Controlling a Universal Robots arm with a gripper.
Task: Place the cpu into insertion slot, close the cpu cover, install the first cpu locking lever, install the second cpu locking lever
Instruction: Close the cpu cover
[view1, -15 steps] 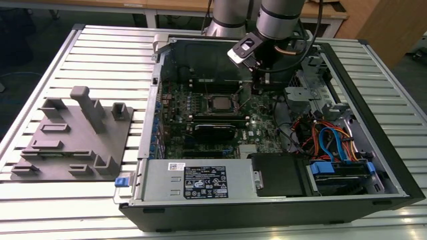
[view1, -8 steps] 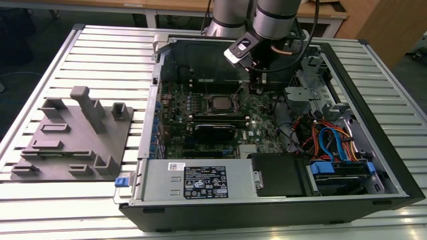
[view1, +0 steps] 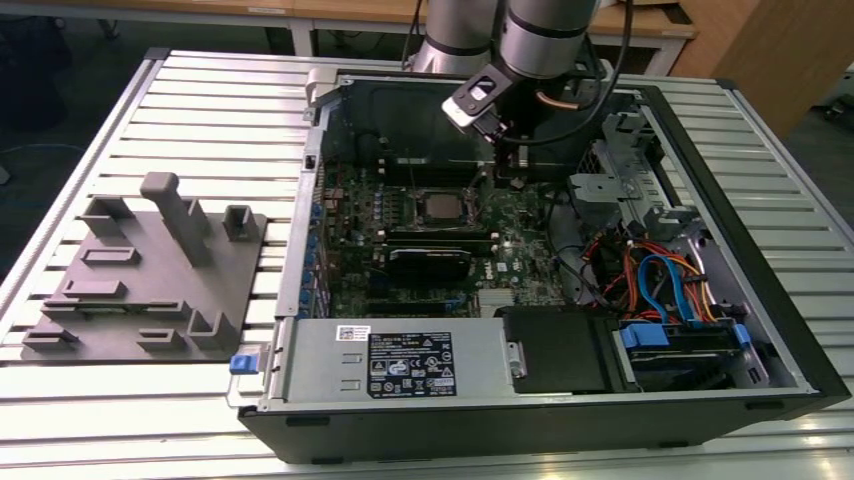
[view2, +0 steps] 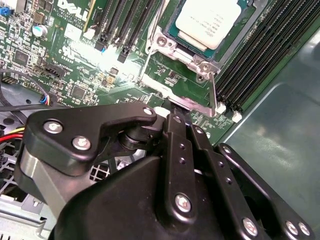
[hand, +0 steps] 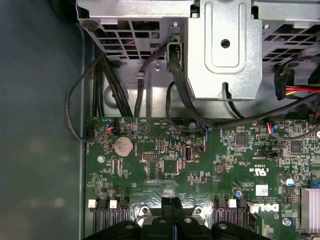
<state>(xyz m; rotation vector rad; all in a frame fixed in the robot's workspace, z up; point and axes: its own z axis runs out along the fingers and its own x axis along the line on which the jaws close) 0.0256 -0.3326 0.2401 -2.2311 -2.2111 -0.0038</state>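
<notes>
The cpu (view1: 438, 207) lies flat in its socket on the green motherboard, its pale metal top showing in the second wrist view (view2: 210, 20). The silvery cpu cover (view2: 172, 45) stands raised open at the socket's side, by the fingertips. A thin metal locking lever (view2: 213, 90) runs along the socket's side, and another silvery strip crosses just in front of the fingertips. My gripper (view1: 511, 170) hangs over the board to the exterior view's right of the socket. Its black fingers (view2: 174, 111) are shut, tips at that strip; whether they pinch it I cannot tell. The shut tips (hand: 172, 205) also show in the first wrist view.
Black memory sticks (view2: 250, 60) flank the socket. A metal drive cage (hand: 225, 50) with black cables stands beyond the board's edge. The open computer case's wall (view1: 747, 200) and coloured cables (view1: 661, 285) are at the exterior view's right. A grey fixture plate (view1: 147, 270) lies left of the case.
</notes>
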